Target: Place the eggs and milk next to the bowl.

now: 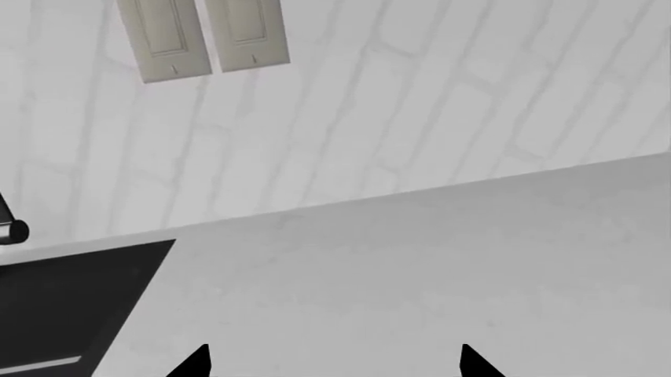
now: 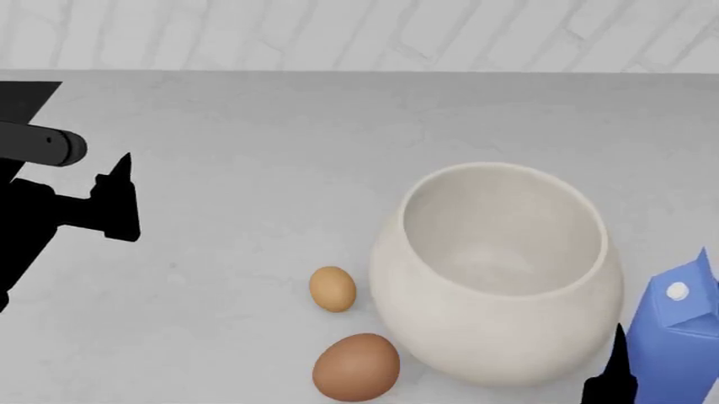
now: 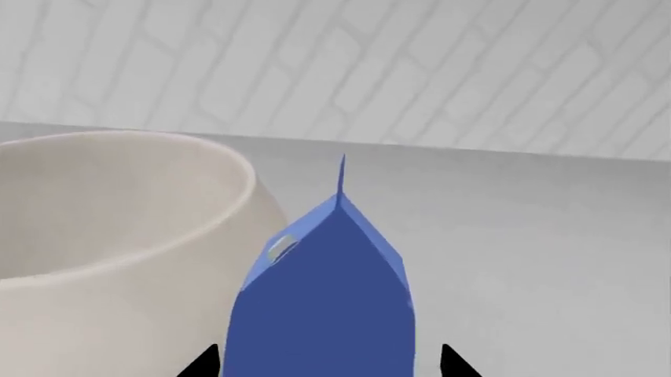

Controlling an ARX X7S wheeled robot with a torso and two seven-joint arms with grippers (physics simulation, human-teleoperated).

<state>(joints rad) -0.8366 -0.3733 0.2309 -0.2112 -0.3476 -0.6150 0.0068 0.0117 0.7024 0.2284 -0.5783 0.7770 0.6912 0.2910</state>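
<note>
The cream-white bowl [image 2: 494,337] stands on the grey counter, seen also in the right wrist view as the bowl [image 3: 115,314]. The eggs lie just left of it: a small pale tan egg [image 2: 332,289] and a larger reddish-brown egg [image 2: 356,367]. The blue milk [image 2: 679,332] stands upright close to the bowl's right side. My right gripper [image 3: 330,360] is open, its fingers straddling the milk [image 3: 325,298] with small gaps on both sides. My left gripper [image 1: 335,360] is open over bare counter at the far left, holding nothing.
A black cooktop panel [image 1: 74,298] sits in the counter by the left arm, its corner also visible in the head view [image 2: 23,97]. A white brick wall [image 2: 359,34] backs the counter. Two pale wall plates [image 1: 199,39] hang on it.
</note>
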